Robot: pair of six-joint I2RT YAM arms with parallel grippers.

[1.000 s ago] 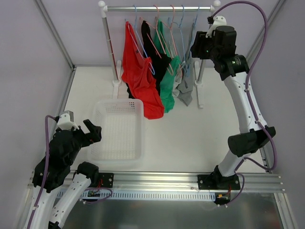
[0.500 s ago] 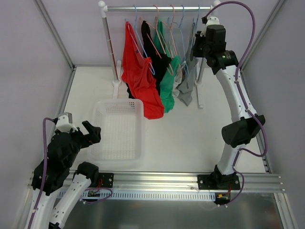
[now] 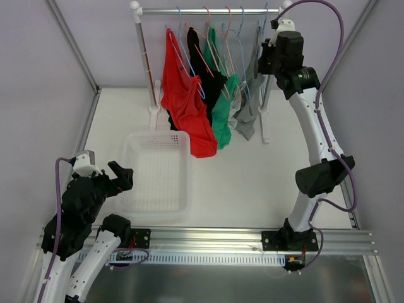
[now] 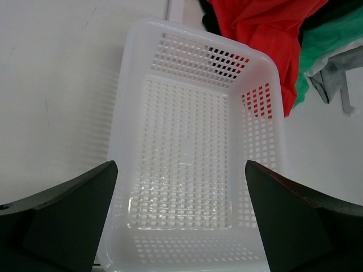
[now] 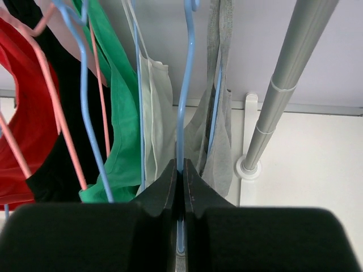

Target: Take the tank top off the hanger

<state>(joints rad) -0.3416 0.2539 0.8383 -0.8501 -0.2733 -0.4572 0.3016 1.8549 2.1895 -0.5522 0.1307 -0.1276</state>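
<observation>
A grey tank top (image 3: 247,117) hangs on a blue hanger (image 5: 187,85) at the right end of the rail (image 3: 208,11). In the right wrist view the grey tank top (image 5: 218,141) drapes just behind the hanger wire. My right gripper (image 5: 180,167) is shut on that blue wire, which runs down between the two black fingers. From above, the right gripper (image 3: 268,57) sits high beside the rack's right post. My left gripper (image 4: 178,170) is open, hovering over the white basket (image 4: 122,130) with nothing between its fingers (image 4: 68,215).
Red (image 3: 186,101), black (image 3: 205,69) and green (image 3: 222,113) tops hang on pink and blue hangers left of the grey one. The rack's right post (image 5: 283,85) stands close beside my right gripper. The white basket (image 3: 129,189) lies on the table at front left.
My right gripper has moved to the blue hanger and closed on its wire. The left arm has barely shifted and stays open.
</observation>
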